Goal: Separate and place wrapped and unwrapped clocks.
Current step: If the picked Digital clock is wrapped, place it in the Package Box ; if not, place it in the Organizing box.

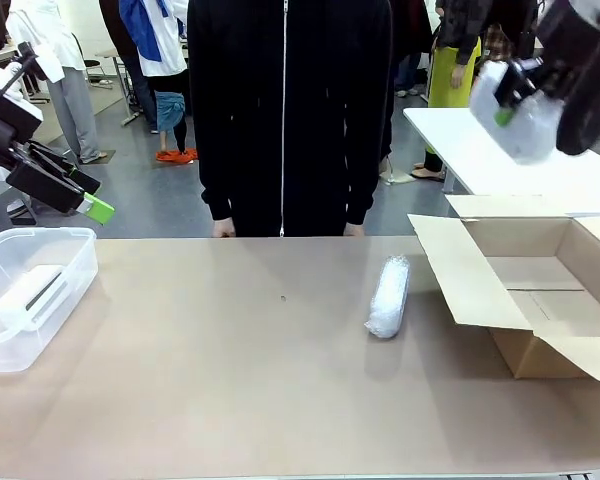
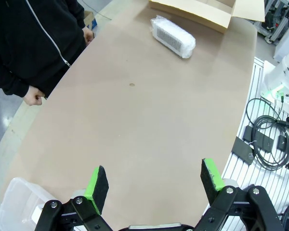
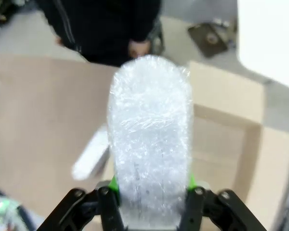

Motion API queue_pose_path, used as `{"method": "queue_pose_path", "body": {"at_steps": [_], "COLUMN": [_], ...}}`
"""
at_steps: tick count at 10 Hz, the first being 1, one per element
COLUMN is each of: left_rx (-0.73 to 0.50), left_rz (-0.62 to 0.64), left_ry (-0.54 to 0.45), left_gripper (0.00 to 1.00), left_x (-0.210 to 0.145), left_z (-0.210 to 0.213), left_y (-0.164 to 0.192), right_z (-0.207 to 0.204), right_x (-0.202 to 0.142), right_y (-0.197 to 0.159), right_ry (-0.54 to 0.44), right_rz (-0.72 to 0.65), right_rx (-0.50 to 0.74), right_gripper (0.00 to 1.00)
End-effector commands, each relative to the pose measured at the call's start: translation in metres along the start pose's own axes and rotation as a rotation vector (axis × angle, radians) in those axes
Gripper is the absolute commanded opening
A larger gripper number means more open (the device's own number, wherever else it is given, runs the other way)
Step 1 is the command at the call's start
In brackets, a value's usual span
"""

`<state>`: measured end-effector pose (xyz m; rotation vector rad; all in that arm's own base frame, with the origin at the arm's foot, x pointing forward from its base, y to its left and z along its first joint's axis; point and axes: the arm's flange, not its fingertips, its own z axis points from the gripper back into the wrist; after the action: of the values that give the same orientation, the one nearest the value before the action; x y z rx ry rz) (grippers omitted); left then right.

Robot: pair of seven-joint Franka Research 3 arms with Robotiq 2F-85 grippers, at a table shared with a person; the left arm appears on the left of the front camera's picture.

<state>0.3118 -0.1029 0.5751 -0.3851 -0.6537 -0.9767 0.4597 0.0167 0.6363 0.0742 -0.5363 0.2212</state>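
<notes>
Right wrist: bundle clamped in gripper

Black left gripper with green pads and silver screws; person in black zipped jacket

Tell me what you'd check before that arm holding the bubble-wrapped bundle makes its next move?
1. Grip: right fingers shut on the held bundle: ok.
2. Cardboard box has its flaps open and is bare inside where visible: ok.
3. Held bundle straight above the box opening: cannot tell; it hangs high.
4. Person's hands at the far table edge, away from the box: ok.
5. Left fingers open, holding nothing, off at the table's other end: ok.
6. Second bundle lies on the table beside the box, not yet sorted: not ok.
</notes>
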Motion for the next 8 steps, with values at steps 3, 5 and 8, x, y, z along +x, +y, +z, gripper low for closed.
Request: {"method": "queue_pose_path", "body": {"at_steps": [3, 5, 8], "left_rx": [0.010, 0.010, 0.010], "left_rz": [0.001, 0.001, 0.001], "left_ry": [-0.004, -0.004, -0.004], "left_gripper": [1.00, 1.00, 1.00], "left_x": [0.001, 0.001, 0.001], "left_z": [-0.001, -0.001, -0.001], "left_y": [0.001, 0.001, 0.001], "right_z": [-0.081, -0.111, -0.162], "right_x": [-0.059, -0.081, -0.108], "right_y": [-0.036, -0.059, -0.072], "right_ry": [0.046, 0.105, 0.162], "right_rz": [-0.142, -0.123, -0.135], "right_rx": [-0.090, -0.022, -0.004], "right_gripper": [0.52, 0.52, 0.52]}}
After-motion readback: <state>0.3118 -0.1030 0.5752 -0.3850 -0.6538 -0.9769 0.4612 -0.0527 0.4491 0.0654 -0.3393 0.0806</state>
